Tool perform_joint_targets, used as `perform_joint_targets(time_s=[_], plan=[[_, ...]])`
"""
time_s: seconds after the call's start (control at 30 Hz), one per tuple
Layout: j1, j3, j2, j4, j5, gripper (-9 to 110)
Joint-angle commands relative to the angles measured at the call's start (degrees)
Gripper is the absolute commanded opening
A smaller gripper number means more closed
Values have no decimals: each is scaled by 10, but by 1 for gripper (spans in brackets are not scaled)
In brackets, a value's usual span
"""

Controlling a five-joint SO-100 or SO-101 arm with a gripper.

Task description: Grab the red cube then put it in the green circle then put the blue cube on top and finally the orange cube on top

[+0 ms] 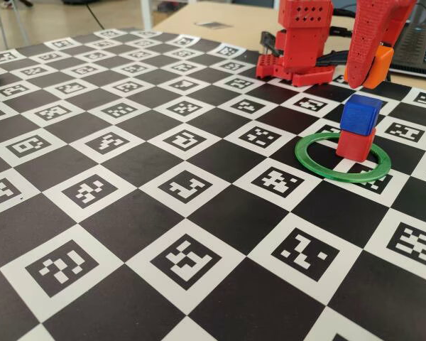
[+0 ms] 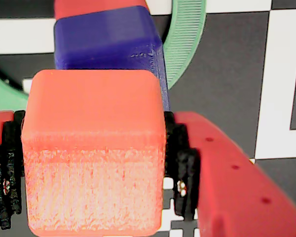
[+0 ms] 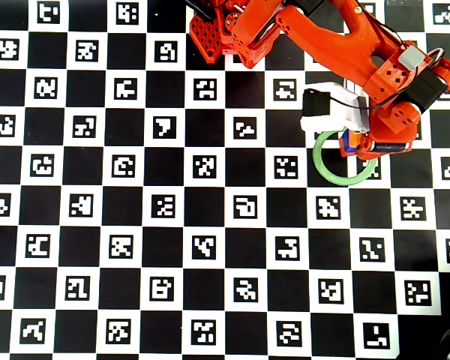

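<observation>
With blue cube [image 1: 361, 114] stacked on red [image 1: 355, 143] in the ring [image 1: 319, 169], claw [image 2: 96, 168] clamped on orange cube [image 2: 93, 163], upper right; next: center and lower.

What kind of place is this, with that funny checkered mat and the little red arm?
Probably a hobby or research robotics workbench. The board is printed with coded camera markers, the red arm's gripper carries an orange cube above stacked blocks, and a laptop sits at the table's edge.

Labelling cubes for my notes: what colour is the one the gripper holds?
Bright orange; the orange cube shows best in the wrist view, clamped in the gripper.
</observation>
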Motion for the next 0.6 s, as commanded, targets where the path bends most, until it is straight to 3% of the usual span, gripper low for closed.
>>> perform_joint_targets(time_s=[0.0, 0.57], plan=[[-1, -8, 76, -5, -3, -1], [-1, 60, 127, -44, -4, -1]])
